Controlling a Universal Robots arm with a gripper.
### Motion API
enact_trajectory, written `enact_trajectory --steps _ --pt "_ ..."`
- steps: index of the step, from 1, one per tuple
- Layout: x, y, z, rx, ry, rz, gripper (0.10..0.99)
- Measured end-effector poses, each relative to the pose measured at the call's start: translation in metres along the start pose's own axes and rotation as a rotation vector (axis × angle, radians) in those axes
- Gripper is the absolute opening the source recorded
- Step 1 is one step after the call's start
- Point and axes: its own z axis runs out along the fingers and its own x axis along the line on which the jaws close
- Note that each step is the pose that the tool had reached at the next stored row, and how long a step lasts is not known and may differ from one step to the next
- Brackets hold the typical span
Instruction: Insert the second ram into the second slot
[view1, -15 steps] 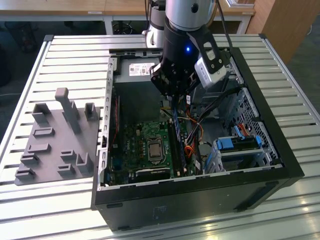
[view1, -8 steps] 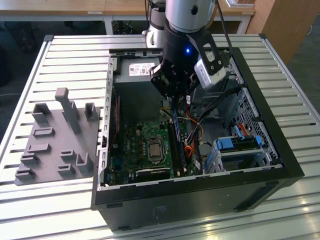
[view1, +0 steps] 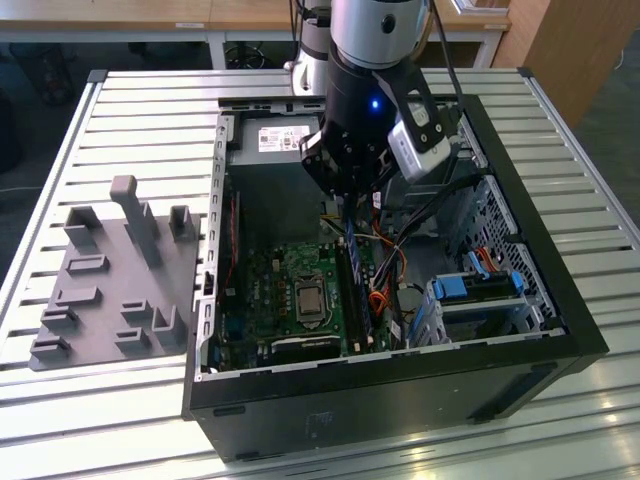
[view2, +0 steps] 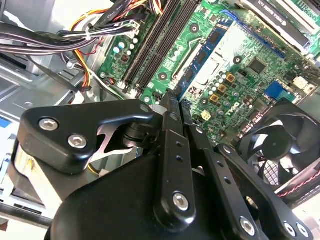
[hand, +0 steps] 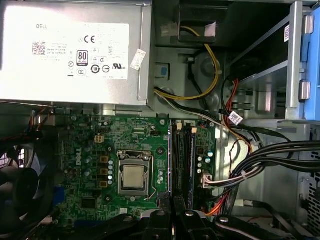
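While my hand (view1: 344, 203) hangs over the open case (view1: 400, 400), fingers (view2: 170, 107) drawn almost together on one end of the second ram (view1: 354, 285), the ram stands on edge along the slots (hand: 184, 160), with cables (view1: 383, 298) crowding the exterior view's right.

In the first wrist view the gripper (hand: 172, 201) hides one end of the slots (hand: 183, 160).
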Motion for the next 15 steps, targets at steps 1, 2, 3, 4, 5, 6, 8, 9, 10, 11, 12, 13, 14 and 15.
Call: enact_trajectory --steps 1,2,3,4,5,6,8,9,10,11,12,13,14,15 --pt "0.0 0.0 0.0004 0.0 0.0 0.0 0.137" --pt "0.0 0.0 0.0007 0.0 0.0 0.0 0.137" --pt "0.0 0.0 0.0012 0.0 0.0 0.0 0.137" --pt "0.0 0.0 0.0018 0.0 0.0 0.0 0.137" --pt "0.0 0.0 0.0024 0.0 0.0 0.0 0.137" --pt "0.0 0.0 0.0031 0.0 0.0 0.0 0.137" --pt "0.0 0.0 0.0043 0.0 0.0 0.0 0.137" --pt "0.0 0.0 0.005 0.0 0.0 0.0 0.137" --pt "0.0 0.0 0.0057 0.0 0.0 0.0 0.137" --pt "0.0 0.0 0.0063 0.0 0.0 0.0 0.137" --pt "0.0 0.0 0.0069 0.0 0.0001 0.0 0.137" --pt "0.0 0.0 0.0076 0.0 0.0001 0.0 0.137" --pt "0.0 0.0 0.0083 0.0 0.0001 0.0 0.137" --pt "0.0 0.0 0.0089 0.0 0.0001 0.0 0.137"
